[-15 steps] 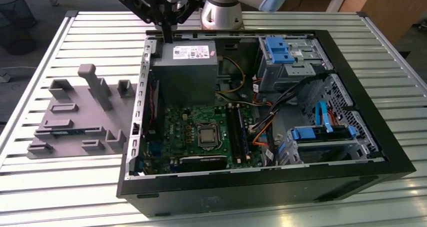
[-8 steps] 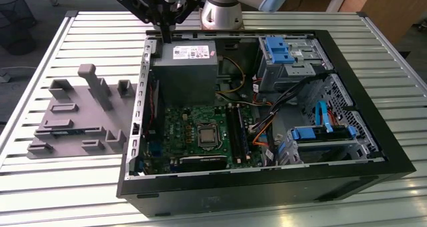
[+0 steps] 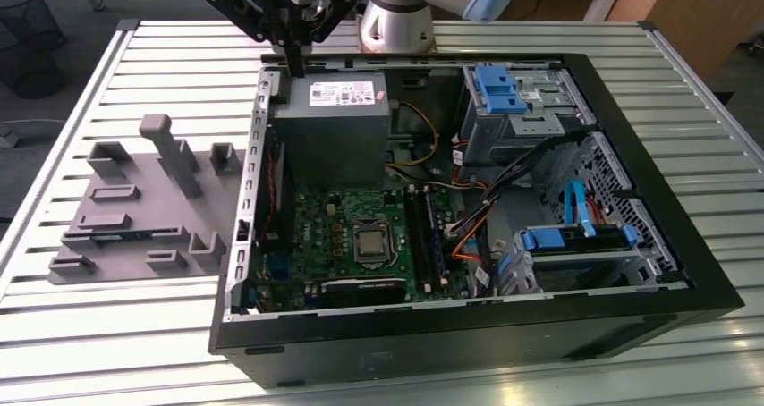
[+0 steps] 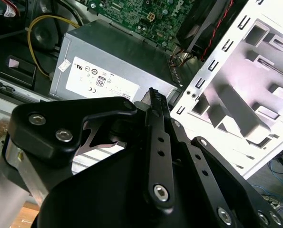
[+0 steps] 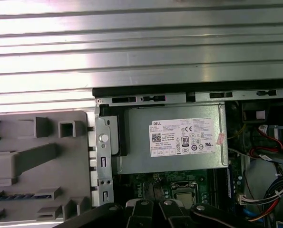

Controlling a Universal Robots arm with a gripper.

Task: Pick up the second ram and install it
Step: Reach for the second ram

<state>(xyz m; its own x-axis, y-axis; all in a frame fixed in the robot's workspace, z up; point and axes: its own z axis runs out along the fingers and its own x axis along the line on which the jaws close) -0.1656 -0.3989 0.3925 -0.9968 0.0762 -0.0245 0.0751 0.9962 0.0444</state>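
The black gripper (image 3: 295,70), fingers clenched on nothing, is hovering by the grey metal power supply box (image 3: 328,120); the thin dark ram stick (image 5: 17,195) is lying in the grey plastic fixture (image 5: 36,161)

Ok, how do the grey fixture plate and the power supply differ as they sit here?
The grey fixture plate lies on the slatted table outside the computer case, at the exterior view's left; the power supply sits inside it. The plate carries raised blocks and slots; the supply is a plain box with a white label. Both are grey.

The claw (image 4: 155,102) hides part of the grey power supply (image 4: 108,57).
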